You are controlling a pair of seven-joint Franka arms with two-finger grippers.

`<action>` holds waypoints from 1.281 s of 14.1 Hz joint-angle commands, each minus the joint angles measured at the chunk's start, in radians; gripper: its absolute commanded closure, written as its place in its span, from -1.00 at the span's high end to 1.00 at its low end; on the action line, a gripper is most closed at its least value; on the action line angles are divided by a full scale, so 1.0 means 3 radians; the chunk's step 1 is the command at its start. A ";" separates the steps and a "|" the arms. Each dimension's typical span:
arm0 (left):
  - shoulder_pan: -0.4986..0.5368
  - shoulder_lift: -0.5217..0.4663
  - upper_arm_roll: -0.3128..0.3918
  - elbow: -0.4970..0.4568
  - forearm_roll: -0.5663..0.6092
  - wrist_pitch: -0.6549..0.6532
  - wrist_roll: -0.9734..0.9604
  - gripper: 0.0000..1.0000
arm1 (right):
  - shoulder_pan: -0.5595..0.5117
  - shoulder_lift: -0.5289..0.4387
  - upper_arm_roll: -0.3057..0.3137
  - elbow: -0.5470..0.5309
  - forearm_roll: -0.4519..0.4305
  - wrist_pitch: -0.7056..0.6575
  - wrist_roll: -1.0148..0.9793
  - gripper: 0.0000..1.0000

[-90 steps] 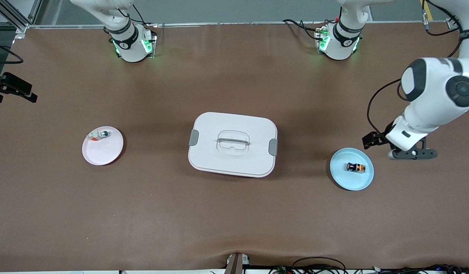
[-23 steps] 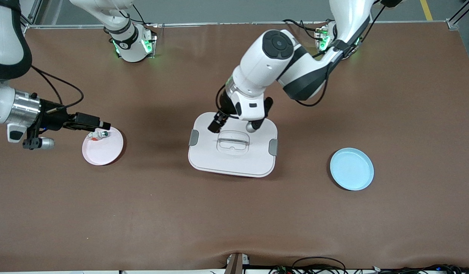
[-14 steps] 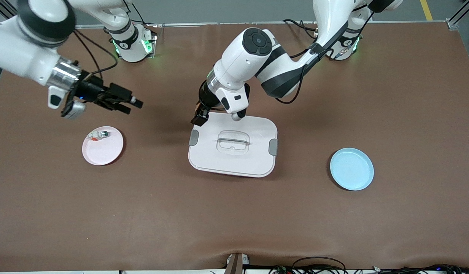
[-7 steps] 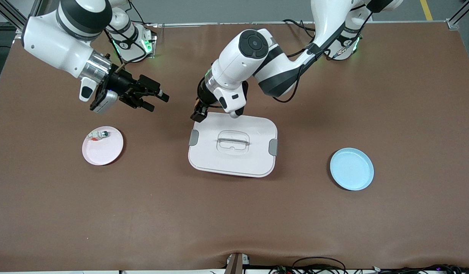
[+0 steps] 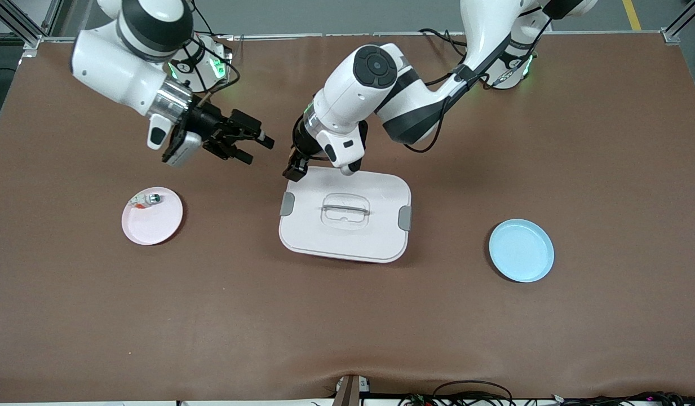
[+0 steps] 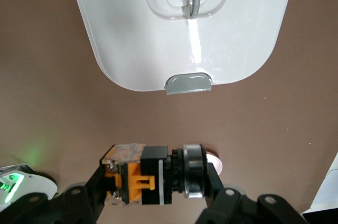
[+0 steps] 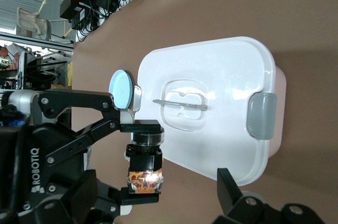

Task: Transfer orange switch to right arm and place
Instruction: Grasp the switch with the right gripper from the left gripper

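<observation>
My left gripper (image 5: 293,168) is shut on the orange switch (image 6: 142,175) and holds it crosswise over the corner of the white box (image 5: 381,225) that is toward the right arm's end. The switch shows its black body, silver ring and orange rear between the fingers (image 6: 214,179). My right gripper (image 5: 257,150) is open in the air over bare table, pointing at the left gripper with a short gap between them. In the right wrist view the switch (image 7: 145,168) sits straight ahead, held by the left gripper (image 7: 143,163).
The white lidded box has grey latches and a clear handle (image 5: 345,208). A pink plate (image 5: 155,225) with a small whitish piece (image 5: 151,198) lies toward the right arm's end. A light blue plate (image 5: 522,251) lies bare toward the left arm's end.
The left arm carried the switch from the blue plate to the box corner and now holds almost still. The right arm swung from beside the pink plate toward the left gripper, fingers open.
</observation>
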 commanded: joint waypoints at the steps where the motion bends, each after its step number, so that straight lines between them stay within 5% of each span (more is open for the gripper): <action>1: -0.0028 0.0048 0.0013 0.0118 -0.0053 -0.0057 -0.0031 -1.00 | 0.0151 0.0095 -0.0036 -0.0032 0.0283 0.0147 -0.0196 1.00; 6: -0.0018 0.0043 0.0013 0.0118 -0.0058 -0.0057 -0.0031 -1.00 | 0.0381 0.0202 -0.0036 -0.0088 0.0795 0.0423 -0.0605 1.00; 18: -0.0018 0.0053 0.0013 0.0154 -0.0063 -0.0057 -0.0031 -1.00 | 0.0530 0.0315 -0.0036 -0.0083 0.0877 0.0521 -0.0794 1.00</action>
